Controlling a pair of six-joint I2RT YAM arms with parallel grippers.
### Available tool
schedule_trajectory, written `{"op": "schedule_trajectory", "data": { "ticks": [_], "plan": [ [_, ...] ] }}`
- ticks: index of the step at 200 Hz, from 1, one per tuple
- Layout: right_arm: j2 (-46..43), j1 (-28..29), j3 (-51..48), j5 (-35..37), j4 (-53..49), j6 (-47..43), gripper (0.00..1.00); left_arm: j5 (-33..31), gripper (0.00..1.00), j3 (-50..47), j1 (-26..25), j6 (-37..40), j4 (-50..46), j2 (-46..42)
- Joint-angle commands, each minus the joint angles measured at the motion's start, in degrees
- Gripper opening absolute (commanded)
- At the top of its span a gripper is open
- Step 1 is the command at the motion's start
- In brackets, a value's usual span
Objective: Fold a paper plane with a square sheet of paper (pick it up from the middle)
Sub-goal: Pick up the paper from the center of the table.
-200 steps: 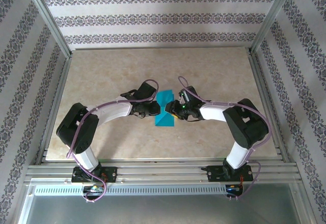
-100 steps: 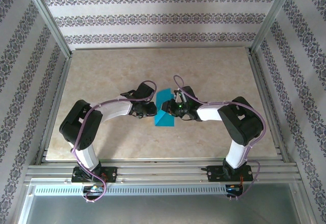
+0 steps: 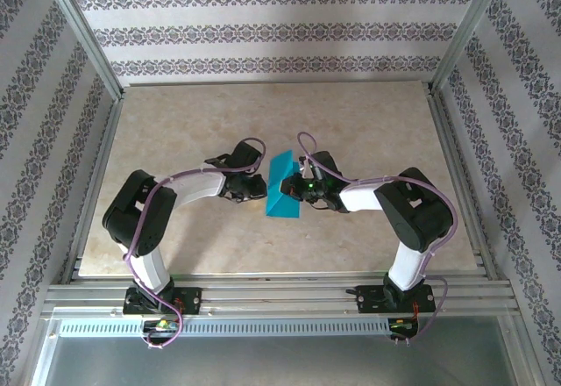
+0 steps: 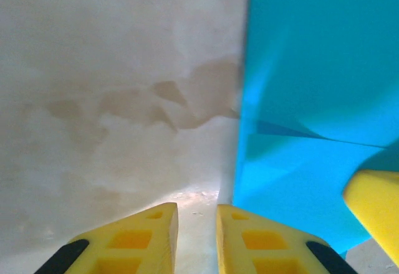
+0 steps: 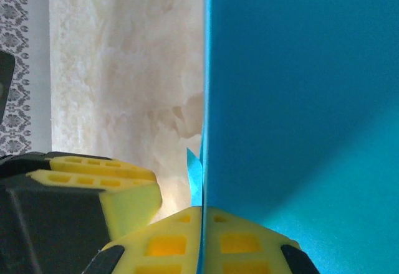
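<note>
The teal square sheet of paper (image 3: 282, 189) lies mid-table, folded, with one flap raised on edge. My right gripper (image 3: 295, 192) is shut on the sheet's right side. In the right wrist view the sheet (image 5: 299, 99) stands upright, pinched between the yellow fingers of that gripper (image 5: 202, 210). My left gripper (image 3: 260, 188) sits just left of the sheet, low over the table. In the left wrist view that gripper (image 4: 196, 208) is narrowly open, with bare table in the gap. The creased sheet (image 4: 312, 99) lies beside its right finger, not between the two.
The beige marble table (image 3: 175, 132) is framed by aluminium rails (image 3: 263, 294) at the front and patterned walls on three sides. One right-gripper finger (image 4: 374, 205) shows at the left wrist view's right edge. The left gripper's fingers (image 5: 124, 193) lie close by in the right wrist view.
My right gripper closed on the sheet's right side and a flap rose upright. The left gripper drew back a little to the left, off the paper.
</note>
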Motion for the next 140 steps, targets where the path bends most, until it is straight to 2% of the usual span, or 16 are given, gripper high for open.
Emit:
{"op": "schedule_trajectory", "data": {
  "ticks": [1,19,44,70,75,111,129,140],
  "plan": [
    [-3.29,-0.07,-0.42,0.14,3.58,-1.14,0.04,4.02,0.28,-2.9,4.28,-0.54,-0.53,-6.38],
    [-5.88,-1.28,0.09,-1.72,4.63,-1.06,0.04,10.78,0.43,-5.88,7.87,-1.98,3.32,-11.27],
    [-8.94,-3.38,1.84,-7.34,6.86,-0.09,0.04,21.94,0.78,-9.08,10.79,-5.09,11.33,-16.42],
    [-9.99,-5.23,3.91,-13.32,10.65,3.79,0.04,29.62,0.94,-11.51,10.8,-12.92,22.87,-18.88],
    [-9.95,-5.56,4.24,-14.32,11.9,4.96,0.04,30.9,1.0,-12.04,10.85,-14.74,25.69,-19.07],
    [-9.0,-6.59,6.81,-18.9,17.82,11.96,0.05,36.1,1.0,-15.4,10.71,-26.3,43.93,-19.04],
    [-7.95,-6.87,7.37,-20.15,21.98,15.21,0.05,36.87,0.97,-15.74,10.64,-27.51,46.19,-18.71],
    [-7.42,-6.9,7.57,-20.67,23.19,16.52,0.05,37.21,0.91,-15.64,10.61,-27.48,46.3,-18.41]
  ]
}}
